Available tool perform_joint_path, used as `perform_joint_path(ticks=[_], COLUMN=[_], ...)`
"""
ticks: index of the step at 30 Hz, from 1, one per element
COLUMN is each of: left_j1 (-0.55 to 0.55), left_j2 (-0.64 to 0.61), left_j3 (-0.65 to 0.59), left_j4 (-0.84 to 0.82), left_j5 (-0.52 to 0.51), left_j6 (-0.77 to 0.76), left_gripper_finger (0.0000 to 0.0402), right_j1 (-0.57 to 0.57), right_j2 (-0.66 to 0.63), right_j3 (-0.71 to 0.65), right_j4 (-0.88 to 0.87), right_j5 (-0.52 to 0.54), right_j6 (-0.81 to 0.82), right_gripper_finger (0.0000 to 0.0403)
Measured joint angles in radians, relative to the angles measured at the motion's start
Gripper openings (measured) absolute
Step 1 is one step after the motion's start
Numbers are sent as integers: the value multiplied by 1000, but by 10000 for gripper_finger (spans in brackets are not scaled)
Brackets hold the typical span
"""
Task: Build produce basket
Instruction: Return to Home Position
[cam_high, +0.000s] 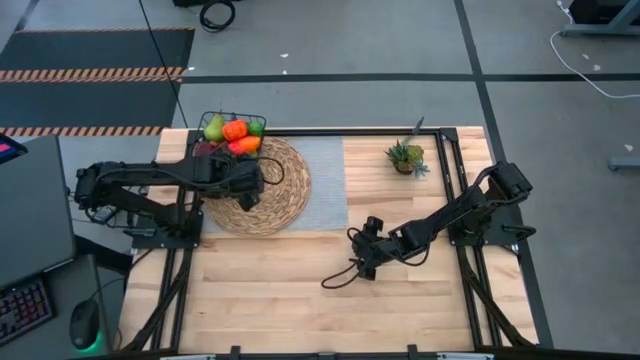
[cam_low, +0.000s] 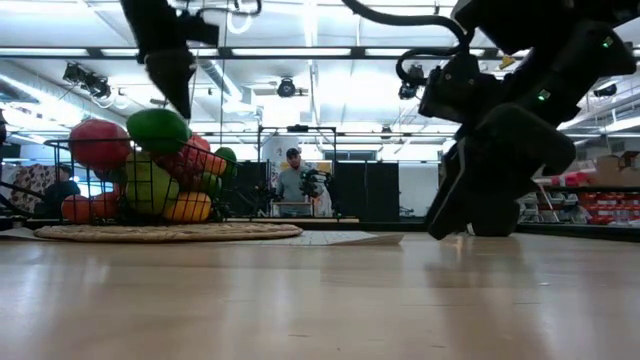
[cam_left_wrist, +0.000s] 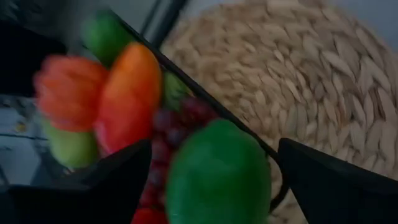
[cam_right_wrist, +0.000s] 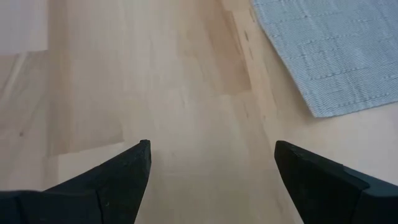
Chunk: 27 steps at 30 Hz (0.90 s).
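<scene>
The table (cam_high: 300, 300) is pale wood, smooth and matt. The round mat (cam_high: 280, 200) is rough woven straw; at its three o'clock lies grey woven cloth (cam_high: 325, 180). At its eleven o'clock the basket (cam_left_wrist: 186, 77) is thin black wire, the fruit (cam_high: 235, 130) smooth, faintly glossy.

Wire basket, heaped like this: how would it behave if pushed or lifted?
The basket looks rigid wire, so it probably keeps its shape. The green lime and red apple rise above the rim, so a jerk could roll them out. On the woven mat it would likely drag, not glide.
</scene>
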Motion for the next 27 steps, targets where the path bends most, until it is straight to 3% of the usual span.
perform_joint_path(ticks=[6, 12, 15, 21, 27], left_j1=[-18, -65, -118, -216, -272], left_j2=[0, -2, -2, -1, -1], left_j3=[118, 153, 99, -93, -255], left_j4=[-34, 58, 165, 481, 501], left_j5=[-95, -33, 38, 49, 45], left_j6=[1, -55, -84, -118, -289], left_gripper_finger=[357, 357, 357, 357, 357], right_j1=[-15, -14, -14, -14, 0], right_j2=[0, 0, 0, 0, 0], right_j3=[0, 0, 0, 0, 0], right_j4=[1, 0, -4, -21, -39], right_j5=[0, 0, 0, 14, -3], right_j6=[-4, -4, 0, 5, 31], right_gripper_finger=[346, 346, 346, 346, 346])
